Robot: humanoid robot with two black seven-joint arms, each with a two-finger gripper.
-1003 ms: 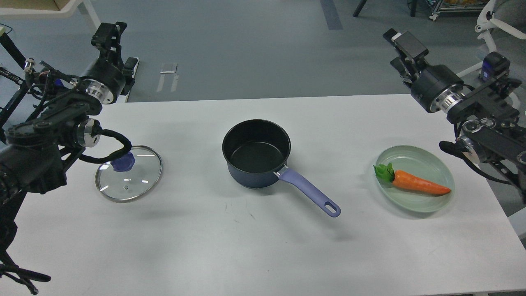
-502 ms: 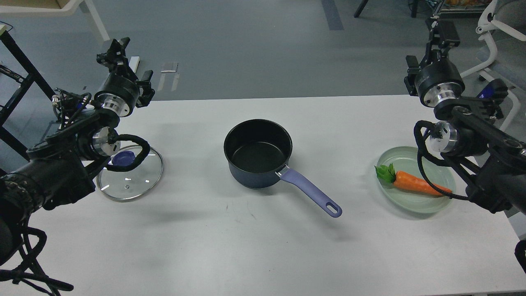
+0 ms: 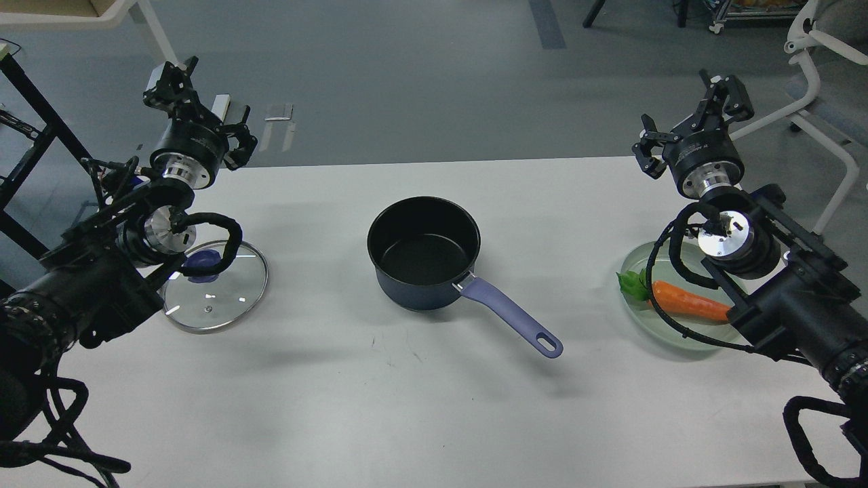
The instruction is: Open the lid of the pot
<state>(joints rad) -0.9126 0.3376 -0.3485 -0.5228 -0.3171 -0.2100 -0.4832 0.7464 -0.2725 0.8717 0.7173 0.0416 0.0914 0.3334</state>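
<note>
1. Your left gripper [image 3: 169, 78] is raised at the far-left edge of the table [image 3: 434, 407], pointing up and away from you. It carries nothing. Its fingers are small and dark against the floor, but you can tell they stand wide apart.

2. Your right gripper [image 3: 722, 91] is likewise lifted at the far-right edge, also empty. Its two fingers look spread, with floor visible between them.

3. Judge the step in hand as the finish: the pot [image 3: 424, 252] stands uncovered in the middle of the table, black interior fully exposed, long purple handle pointing toward you and to the right.

4. The pot lid [image 3: 215, 288] lies flat on the table, well to the left of the pot and clear of it. Its blue knob [image 3: 201, 261] faces up, partly hidden behind a cable loop on your left arm.

5. Relative to your grippers, the lid sits below and nearer to you than the left gripper, under the forearm rather than under the fingers. The right gripper is well apart from both lid and pot.

6. On the right, a pale green dish [image 3: 637, 261] holding a carrot [image 3: 688, 305] sits partly beneath your right arm; it plays no part here.

7. The next move seems to call for little: the opening looks done, so simply keep both arms clear. Mind the left arm's cable near the knob if you lower that arm.
</note>
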